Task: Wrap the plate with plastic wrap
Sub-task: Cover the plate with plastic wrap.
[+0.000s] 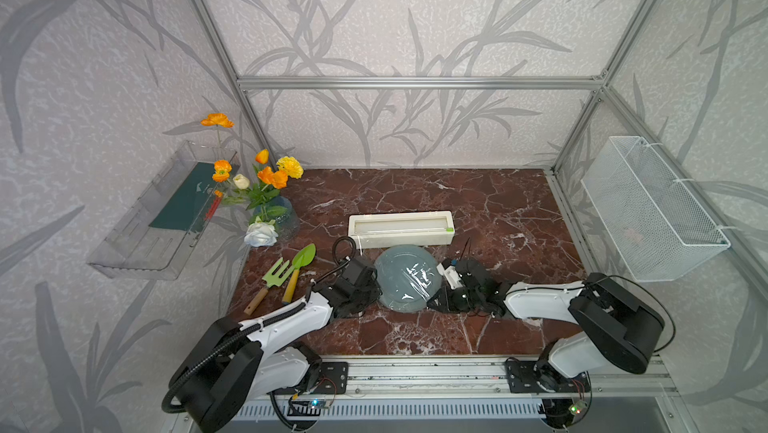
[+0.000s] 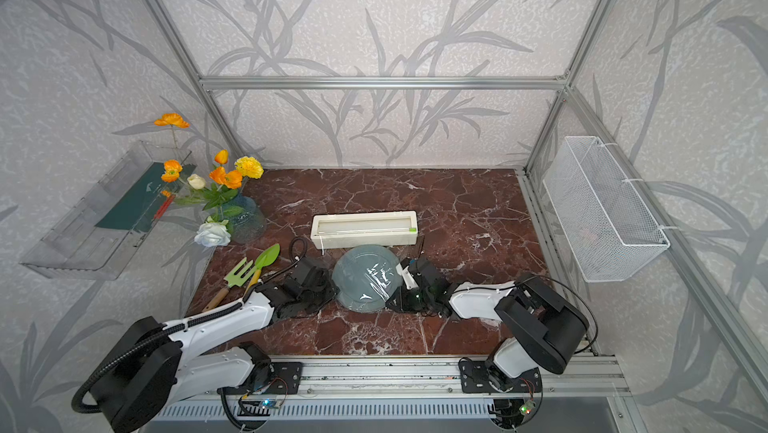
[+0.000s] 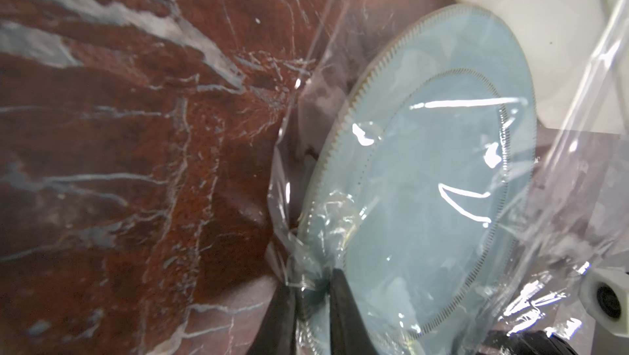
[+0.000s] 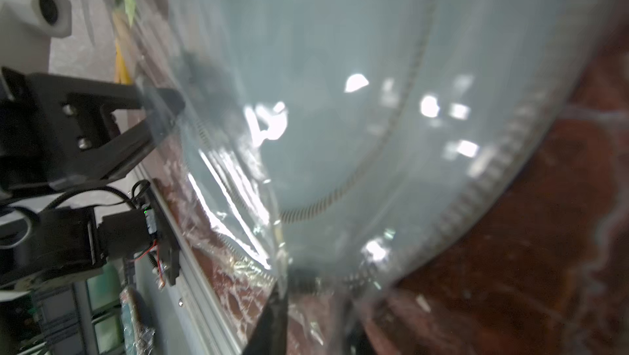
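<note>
The grey-blue plate (image 1: 395, 273) (image 2: 357, 277) lies in front of the cream box, with my grippers at opposite edges. Crinkled plastic wrap (image 1: 417, 279) (image 2: 380, 279) lies over its face. In the left wrist view my left gripper (image 3: 313, 298) is shut on the plate's (image 3: 425, 166) rim, bunched wrap (image 3: 561, 200) between the fingers. In the blurred right wrist view my right gripper (image 4: 316, 302) straddles the plate's (image 4: 340, 46) opposite rim, pinching it through the wrap (image 4: 238, 172). Both top views show the left gripper (image 1: 379, 285) (image 2: 334, 285) and the right gripper (image 1: 438, 291) (image 2: 395, 289).
The long cream dispenser box (image 1: 401, 229) sits right behind the plate. A vase of flowers (image 1: 274, 215) and green garden tools (image 1: 286, 271) lie at the left. A wire basket (image 1: 652, 210) hangs on the right wall, a clear shelf (image 1: 162, 210) on the left wall.
</note>
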